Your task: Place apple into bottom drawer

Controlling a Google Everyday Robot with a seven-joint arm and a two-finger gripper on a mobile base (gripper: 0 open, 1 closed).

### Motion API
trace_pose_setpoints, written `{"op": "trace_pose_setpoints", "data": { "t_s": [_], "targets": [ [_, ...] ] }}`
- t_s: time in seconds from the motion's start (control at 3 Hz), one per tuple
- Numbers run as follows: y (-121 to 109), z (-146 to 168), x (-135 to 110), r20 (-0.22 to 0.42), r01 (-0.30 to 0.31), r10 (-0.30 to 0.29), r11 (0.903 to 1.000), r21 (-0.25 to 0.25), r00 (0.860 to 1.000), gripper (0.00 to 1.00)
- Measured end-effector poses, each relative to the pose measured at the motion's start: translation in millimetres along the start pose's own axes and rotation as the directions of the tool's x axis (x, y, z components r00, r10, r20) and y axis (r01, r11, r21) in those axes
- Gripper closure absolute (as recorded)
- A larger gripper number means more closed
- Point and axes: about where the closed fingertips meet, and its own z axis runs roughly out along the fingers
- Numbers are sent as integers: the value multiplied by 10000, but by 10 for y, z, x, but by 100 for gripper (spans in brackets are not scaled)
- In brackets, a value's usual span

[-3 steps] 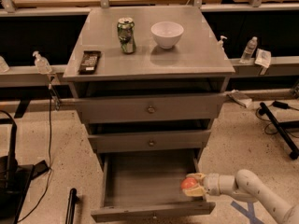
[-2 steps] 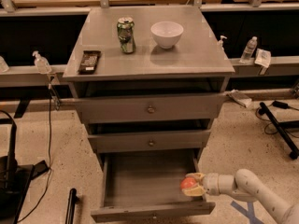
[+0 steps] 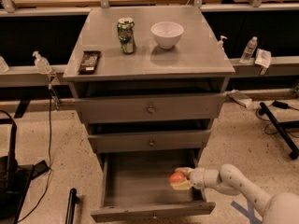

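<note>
The bottom drawer (image 3: 135, 183) of the grey cabinet is pulled out, and its inside shows as a shallow grey box. The red-orange apple (image 3: 177, 178) sits between the fingers of my gripper (image 3: 180, 179) over the drawer's right side, close to its right wall. I cannot tell whether the apple rests on the drawer floor or hangs just above it. My white arm (image 3: 233, 181) reaches in from the lower right.
The two upper drawers (image 3: 150, 109) with round knobs are shut. On the cabinet top stand a white bowl (image 3: 167, 33), a green can (image 3: 126, 35) and a black remote (image 3: 89, 61). Cables and black stands lie on the floor at left and right.
</note>
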Motion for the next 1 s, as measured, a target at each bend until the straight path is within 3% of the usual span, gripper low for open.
{"op": "trace_pose_setpoints", "data": {
  "t_s": [0.67,1.0],
  "targets": [
    [-152,503,267,-667,114,-123,9998,-138,9977,100],
    [-178,612,353,-839,89,-110,9996,-251,9964,100]
  ]
}}
